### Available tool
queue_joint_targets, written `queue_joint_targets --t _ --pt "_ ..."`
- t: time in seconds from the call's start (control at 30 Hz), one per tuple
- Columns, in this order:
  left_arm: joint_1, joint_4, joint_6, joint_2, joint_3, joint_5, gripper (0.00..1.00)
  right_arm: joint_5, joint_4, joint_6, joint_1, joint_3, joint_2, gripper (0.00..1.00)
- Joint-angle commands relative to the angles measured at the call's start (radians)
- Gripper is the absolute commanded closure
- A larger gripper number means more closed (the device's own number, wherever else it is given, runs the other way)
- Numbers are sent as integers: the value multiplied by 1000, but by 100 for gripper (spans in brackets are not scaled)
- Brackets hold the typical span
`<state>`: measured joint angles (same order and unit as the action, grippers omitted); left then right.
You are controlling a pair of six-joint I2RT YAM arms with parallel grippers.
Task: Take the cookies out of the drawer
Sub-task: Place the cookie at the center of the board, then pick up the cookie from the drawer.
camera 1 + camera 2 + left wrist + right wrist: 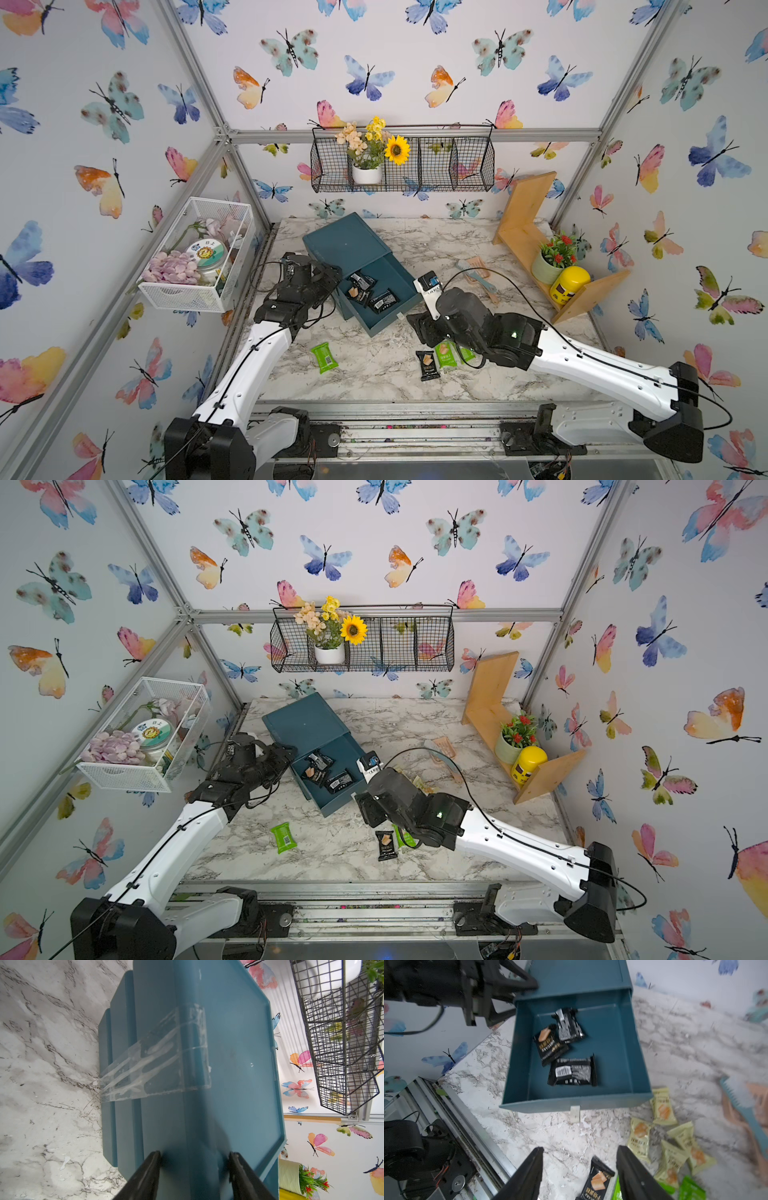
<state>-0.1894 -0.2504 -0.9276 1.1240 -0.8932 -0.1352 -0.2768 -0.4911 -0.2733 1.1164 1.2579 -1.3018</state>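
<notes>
The teal drawer stands pulled open out of its teal case. Three black cookies lie inside. On the marble lie more cookies: a black one, green ones and several pale yellow ones. My left gripper is shut on the case's near edge. My right gripper hangs open over the table in front of the drawer; the black packet lies below, between its fingers, not held.
A pink-and-teal brush lies right of the drawer. At the back right a wooden shelf carries a plant pot and a yellow jar. A white mesh basket hangs on the left wall, a wire basket on the back wall.
</notes>
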Motion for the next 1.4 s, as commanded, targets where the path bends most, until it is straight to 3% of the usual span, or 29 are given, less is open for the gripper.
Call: queue_joint_targets --t 0.0,0.3,0.4,0.63,0.8,1.37 --pt "4 -47 9 -10 24 -12 44 107 -142 290 -69 163 -123 39" --pt "5 -40 6 -27 37 -11 43 420 -375 645 -261 653 -485 44" --pt "7 -38 3 -39 46 0 43 441 -451 757 -277 768 -586 45" --pt "11 -40 1 -47 43 -1 43 523 -397 1018 -280 721 -618 38" --pt "12 -38 1 -49 44 -2 43 610 -452 1108 -280 810 -705 36" --pt "19 -28 3 -55 48 -1 43 661 -534 1125 -280 816 -804 38"
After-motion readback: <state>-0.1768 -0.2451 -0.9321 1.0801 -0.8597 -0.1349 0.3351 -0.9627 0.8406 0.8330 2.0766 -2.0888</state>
